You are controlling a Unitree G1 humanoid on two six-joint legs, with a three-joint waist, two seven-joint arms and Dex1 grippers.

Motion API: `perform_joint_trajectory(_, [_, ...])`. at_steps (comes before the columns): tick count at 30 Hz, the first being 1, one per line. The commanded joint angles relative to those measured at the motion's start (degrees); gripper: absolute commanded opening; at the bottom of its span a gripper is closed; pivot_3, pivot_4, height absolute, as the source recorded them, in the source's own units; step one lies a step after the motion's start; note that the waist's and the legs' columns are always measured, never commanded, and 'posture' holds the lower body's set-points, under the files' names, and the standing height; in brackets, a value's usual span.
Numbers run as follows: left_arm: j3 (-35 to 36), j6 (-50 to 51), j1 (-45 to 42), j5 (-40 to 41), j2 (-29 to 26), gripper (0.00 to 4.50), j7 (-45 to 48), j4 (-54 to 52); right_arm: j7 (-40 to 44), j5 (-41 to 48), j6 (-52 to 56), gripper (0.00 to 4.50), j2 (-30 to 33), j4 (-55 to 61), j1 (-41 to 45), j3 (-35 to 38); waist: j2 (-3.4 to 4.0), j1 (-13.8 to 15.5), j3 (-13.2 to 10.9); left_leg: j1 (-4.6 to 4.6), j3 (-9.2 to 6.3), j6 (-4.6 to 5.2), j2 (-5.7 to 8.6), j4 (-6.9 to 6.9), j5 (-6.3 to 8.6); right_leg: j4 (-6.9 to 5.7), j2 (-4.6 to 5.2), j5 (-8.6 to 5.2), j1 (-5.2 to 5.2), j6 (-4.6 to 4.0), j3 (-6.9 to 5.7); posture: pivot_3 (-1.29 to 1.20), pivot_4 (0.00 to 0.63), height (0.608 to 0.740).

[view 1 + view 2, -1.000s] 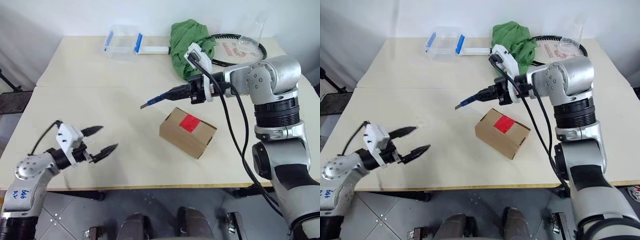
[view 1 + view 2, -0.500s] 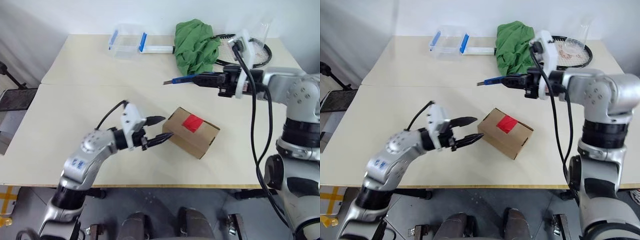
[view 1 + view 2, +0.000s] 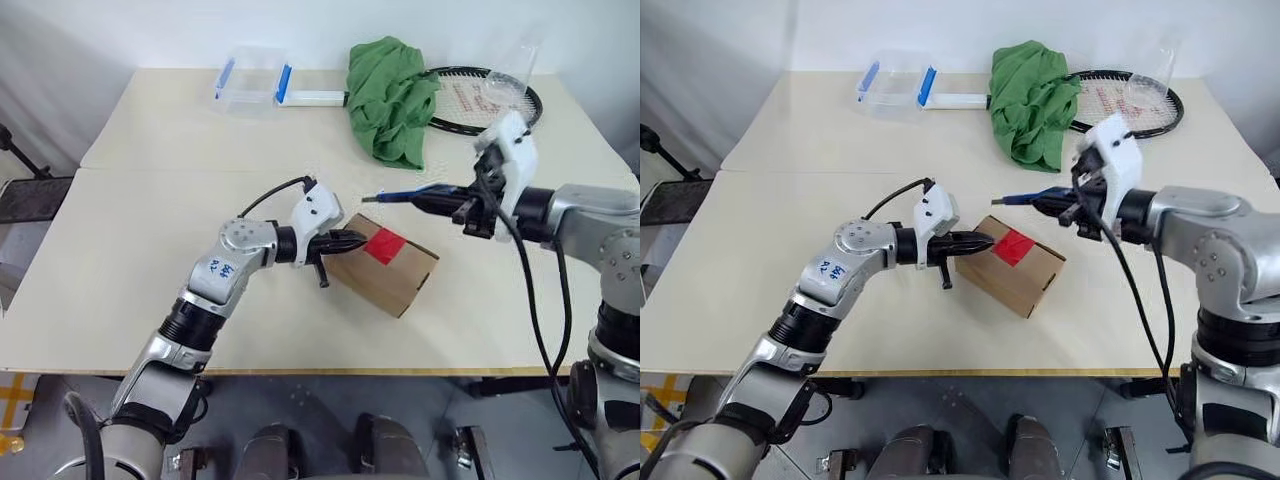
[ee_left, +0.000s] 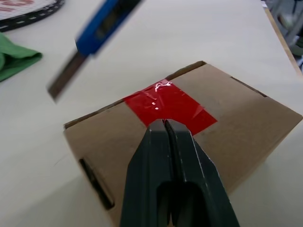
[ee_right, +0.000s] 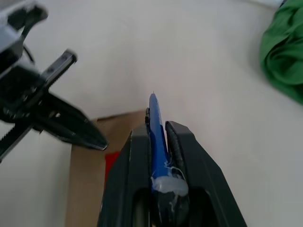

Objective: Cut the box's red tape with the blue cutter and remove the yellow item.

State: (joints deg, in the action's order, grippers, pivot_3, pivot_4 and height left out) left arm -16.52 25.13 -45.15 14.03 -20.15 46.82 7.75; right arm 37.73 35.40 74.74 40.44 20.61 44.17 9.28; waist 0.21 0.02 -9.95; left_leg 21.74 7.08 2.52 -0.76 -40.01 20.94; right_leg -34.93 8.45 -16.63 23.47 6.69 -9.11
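The tabletop (image 3: 120,250) carries the box (image 3: 385,270), which sits directly under the left jaws (image 3: 352,240); those are clenched on nothing, tips over the box's near top edge just short of the red tape (image 4: 168,105). The right jaws (image 3: 1048,204) grasp the blue cutter (image 3: 408,194), its blade jutting ahead of them, above and just beyond the box's far side.

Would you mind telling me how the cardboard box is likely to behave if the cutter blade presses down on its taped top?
The box looks small and probably light, so it may slide on the smooth table unless braced. Its thin flaps, joined only by the red tape, might dent under pressure. The shut left hand resting at its top edge should help steady it.
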Motion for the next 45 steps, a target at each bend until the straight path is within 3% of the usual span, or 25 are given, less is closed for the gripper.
perform_joint_trajectory(1, [-0.22,-0.23,-1.50,-1.86,-0.29,0.03,1.17,0.91,-0.74,0.17,-2.16,0.16,1.09,2.26,-0.26,0.19,0.00,0.00,0.00,0.00,0.00,0.00,0.00,0.00,0.00,0.00,0.00,0.00,0.01,0.00,0.00,0.00,0.150,0.740])
perform_joint_trajectory(15, [0.56,0.50,-0.19,-3.62,-0.63,0.03,2.15,1.07,-1.50,-1.85,-6.49,0.16,1.65,-1.73,-2.41,-3.38,0.00,0.21,0.00,0.00,-0.05,0.04,-0.03,-0.06,-0.03,-0.04,0.05,0.00,-0.03,0.01,0.00,0.00,0.150,0.740])
perform_joint_trajectory(26, [1.03,1.86,-0.63,-3.82,-0.03,0.03,1.89,1.91,-1.58,1.89,-4.70,0.16,3.10,1.26,-2.70,0.63,0.00,0.62,0.00,0.00,-0.06,0.06,-0.04,-0.09,-0.04,-0.05,0.06,0.01,-0.04,0.01,0.00,0.00,0.150,0.740])
perform_joint_trajectory(45, [1.07,1.74,-1.18,-4.47,1.23,0.03,1.87,3.22,-1.61,2.43,-4.23,0.16,6.67,1.78,-6.54,1.04,-0.01,1.45,0.00,0.00,-0.07,0.08,-0.03,-0.15,-0.05,-0.05,0.07,0.01,-0.08,0.02,0.01,0.00,0.150,0.740])
